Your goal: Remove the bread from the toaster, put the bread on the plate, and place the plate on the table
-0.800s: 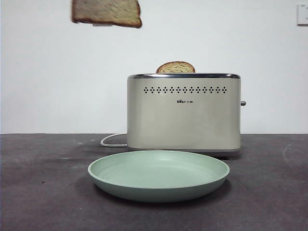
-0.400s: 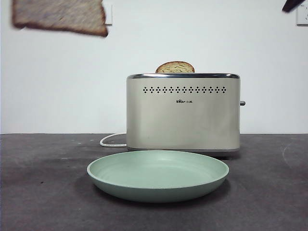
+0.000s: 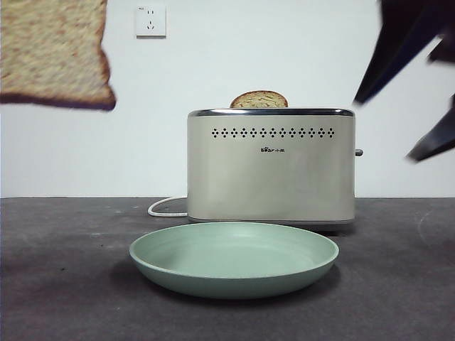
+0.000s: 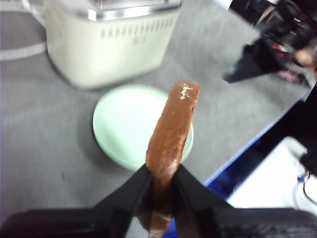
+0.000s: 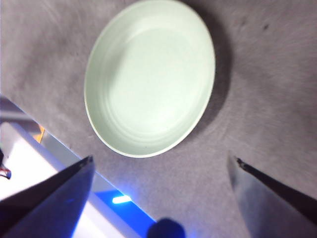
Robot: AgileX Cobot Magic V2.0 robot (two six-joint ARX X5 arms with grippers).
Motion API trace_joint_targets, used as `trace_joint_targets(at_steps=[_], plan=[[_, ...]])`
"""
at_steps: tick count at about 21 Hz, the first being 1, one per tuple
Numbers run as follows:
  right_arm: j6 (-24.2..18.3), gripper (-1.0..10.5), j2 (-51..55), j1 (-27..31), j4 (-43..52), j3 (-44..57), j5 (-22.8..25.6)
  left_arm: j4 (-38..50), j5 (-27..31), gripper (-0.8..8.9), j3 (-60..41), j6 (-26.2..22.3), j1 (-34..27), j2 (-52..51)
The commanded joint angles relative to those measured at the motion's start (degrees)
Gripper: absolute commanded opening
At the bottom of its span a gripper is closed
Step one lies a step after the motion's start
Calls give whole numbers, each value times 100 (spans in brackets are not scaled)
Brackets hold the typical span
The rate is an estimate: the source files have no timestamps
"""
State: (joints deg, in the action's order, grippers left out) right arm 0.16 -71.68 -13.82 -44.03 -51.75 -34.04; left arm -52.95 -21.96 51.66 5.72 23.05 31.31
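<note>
- High above the surface (image 3: 64, 284), off toward one end of the toaster (image 3: 271, 167): holding the bread (image 3: 51, 53) in the air, left tool (image 4: 162, 181) pinching the slice by its crust edge.
- Hanging the slice edge-on to the left of the plate (image 4: 124, 124), which is sitting on the surface just in front of the toaster.
- Leaving a second slice (image 3: 259, 99) poking from the toaster slot.
- Bringing in the right tool (image 5: 161, 171), spread wide, to the right of the plate.
- Judging the next need: lowering over the plate's middle, tilting the slice toward flat, releasing low so it is not bouncing out.
- Keeping both tools well apart while crossing.
</note>
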Motion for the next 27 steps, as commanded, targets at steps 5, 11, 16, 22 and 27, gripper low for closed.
trace_joint_targets(at_steps=[5, 11, 16, 22, 27], plan=[[315, 436, -1484, -588, 903, -7, 291, -44, 90, -6, -31, 20, 11, -13], [586, 434, -2135, -855, 1576, -7, 638, -26, 85, -6, -31, 20, 11, -13], [584, 282, -2188, -855, 1672, -7, 638, 35, 83, -7, -31, 26, 11, -13], [586, 282, -2463, -916, 1725, -7, 739, 42, 83, -7, -31, 26, 11, -13], [588, 81, -2533, -918, 1803, -7, 737, 39, 85, -6, -31, 26, 11, -13]])
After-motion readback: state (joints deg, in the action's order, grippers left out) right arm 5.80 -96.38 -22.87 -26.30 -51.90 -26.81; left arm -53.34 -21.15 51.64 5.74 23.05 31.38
